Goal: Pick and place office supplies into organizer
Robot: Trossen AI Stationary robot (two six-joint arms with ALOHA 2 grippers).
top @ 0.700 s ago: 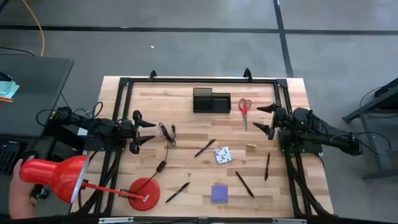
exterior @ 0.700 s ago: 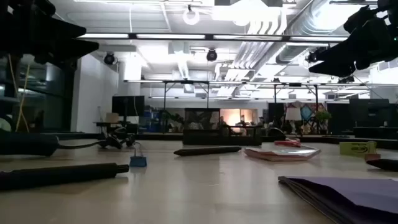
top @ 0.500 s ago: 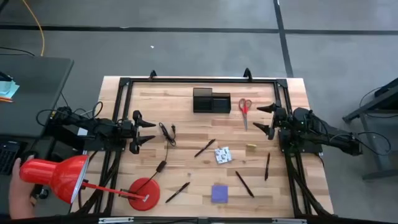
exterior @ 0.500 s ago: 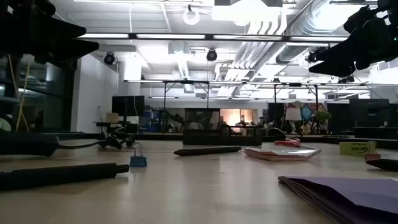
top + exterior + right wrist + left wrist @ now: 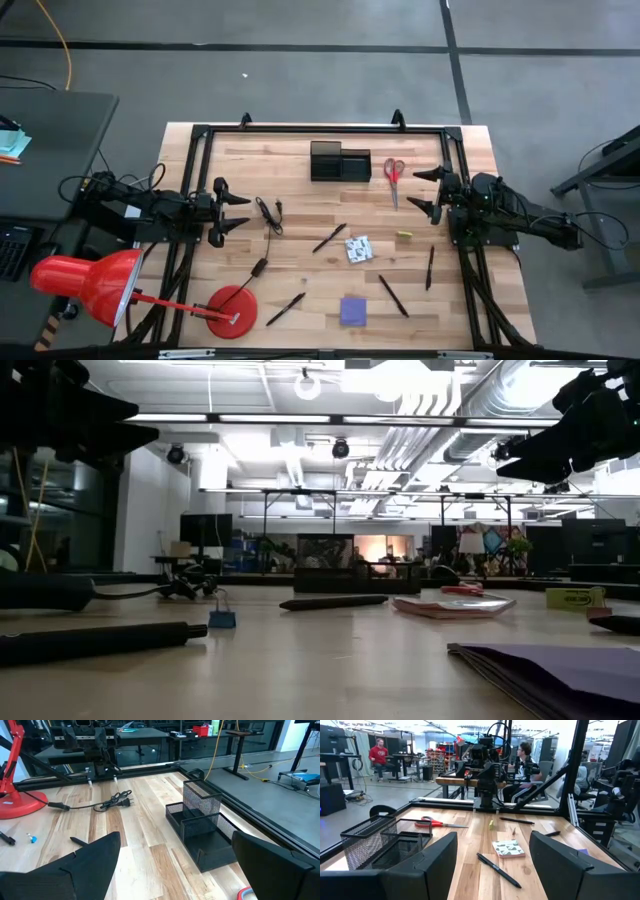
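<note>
The black mesh organizer (image 5: 339, 161) stands near the table's far edge, with the red-handled scissors (image 5: 394, 176) lying to its right. Slim black pens (image 5: 329, 238) (image 5: 286, 308) (image 5: 392, 295) lie scattered across the middle and near part. The white patterned packet (image 5: 358, 249), the tiny yellow piece (image 5: 403, 237) and the purple sticky-note pad (image 5: 353, 311) lie flat on the wood. My left gripper (image 5: 240, 212) hovers open at the table's left side. My right gripper (image 5: 420, 190) hovers open at the right side, beside the scissors. Neither touches anything.
A red desk lamp stands with its round base (image 5: 231, 310) at the near left, its head hanging past the table's left edge. A thin black cable (image 5: 267, 225) runs from mid-left toward the base. A black frame (image 5: 320, 130) edges the table. People sit in the room beyond.
Both arms have kept still. A person's hand that showed beside the lamp head, off the table's near left corner, has gone out of the high view.
</note>
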